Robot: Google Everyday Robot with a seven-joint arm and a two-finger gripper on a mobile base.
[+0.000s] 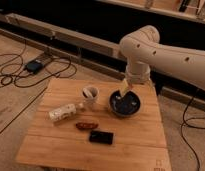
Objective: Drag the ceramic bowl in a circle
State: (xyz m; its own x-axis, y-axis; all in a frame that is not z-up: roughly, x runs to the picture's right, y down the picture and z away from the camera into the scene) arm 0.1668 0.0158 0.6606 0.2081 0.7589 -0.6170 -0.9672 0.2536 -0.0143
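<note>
Where the white jointed robot arm (161,50) reaches in from the right, its tool (125,89) hangs over the far rim of the round, shallow, dark blue-black ceramic bowl (125,105), pointing down into it. The tool's pale yellowish fingers stand apart, holding nothing; whether a tip touches the rim I cannot tell from where I stand.

The ceramic bowl sits on the right half of the light wooden slatted table (131,142), towards the back edge, pale speckles showing on its inside. Just to its left, apart from it, stands a white mug with a dark inside (90,93). Further left, a white cylindrical container (62,113) lies on its side near the mug. In front of these, nearer the middle of the table, lie a small reddish-brown oblong thing (86,125) and, just beside it, a flat black rectangular object (101,136).

Dark cables (11,75) loop across the floor to the left of the table.
</note>
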